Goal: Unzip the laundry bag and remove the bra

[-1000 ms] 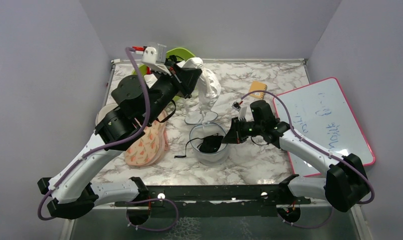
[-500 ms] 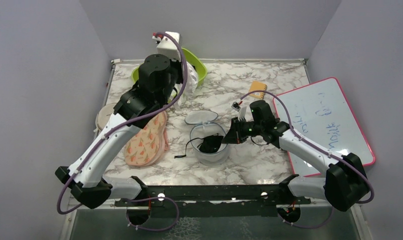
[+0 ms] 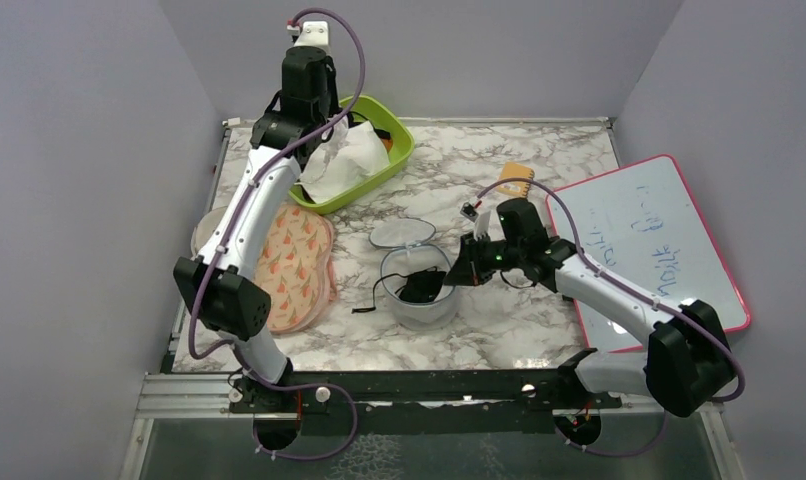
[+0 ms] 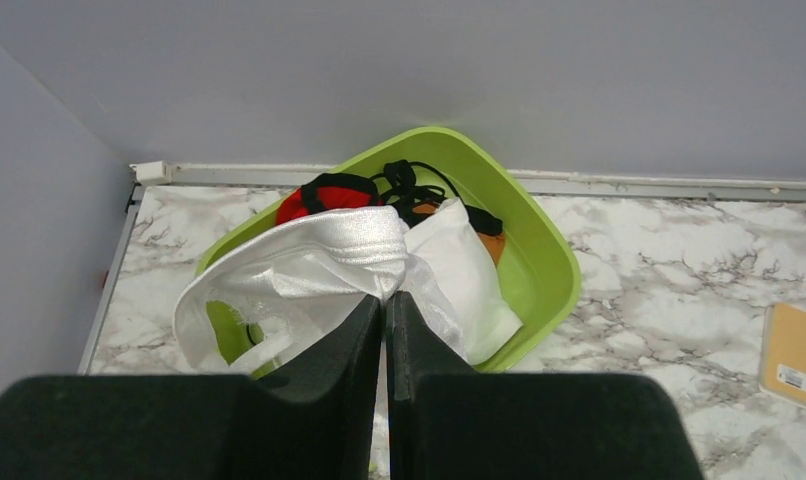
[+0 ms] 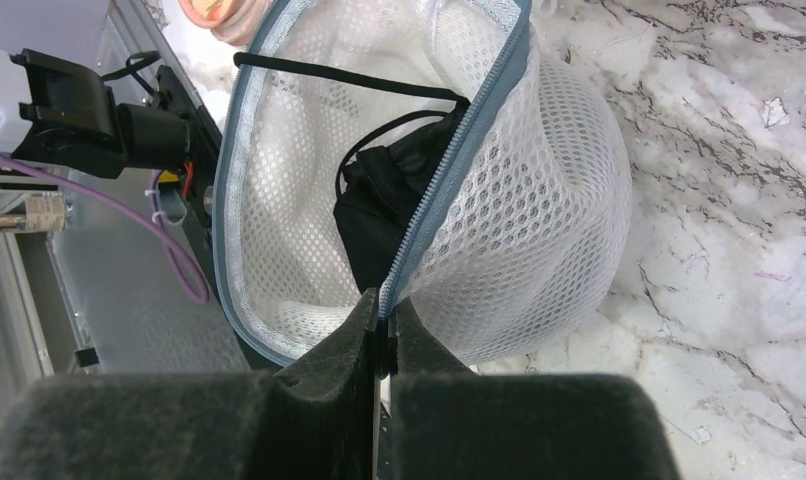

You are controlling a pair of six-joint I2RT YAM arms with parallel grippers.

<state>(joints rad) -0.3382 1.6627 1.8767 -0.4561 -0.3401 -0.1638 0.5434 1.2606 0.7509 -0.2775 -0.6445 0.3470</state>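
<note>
Starting nearest the arm bases: the laundry bag [image 3: 419, 290] sits mid-table, unzipped and gaping, with its white mesh wall standing up like a bowl. The right arm [image 3: 599, 290] reaches in from the right. On the right wrist view its jaws are pinched shut on the grey-blue zip band [image 5: 449, 165] at the rim of the laundry bag [image 5: 539, 200], with no gap between them. Inside lies a black garment [image 5: 379, 215], bunched on the mesh floor, and a thin black strap [image 3: 364, 308] trails over the rim onto the marble table [image 3: 539, 330].

Just left of the bag, a peach patterned pad [image 3: 297, 262] lies flat, partly over a beige disc [image 3: 205, 230] at the table's left edge. Right behind the bag rests its round mesh flap [image 3: 401, 233], lying on the table. Over on the right, a pink-framed whiteboard [image 3: 649, 240] lies at an angle, with a tan card [image 3: 516, 180] near its far corner.

At the back left, the left arm [image 3: 249, 200] stretches to a lime-green tray [image 3: 394, 150]. The left wrist view shows its jaws clamped together on a white bra [image 4: 309, 265], whose satin band is gathered right at the tips. The bra hangs above the tray [image 4: 549, 250], over something red [image 4: 319, 198] and some black straps [image 4: 404, 185]. From above, a separate white cloth [image 3: 347, 160] fills much of the tray.
</note>
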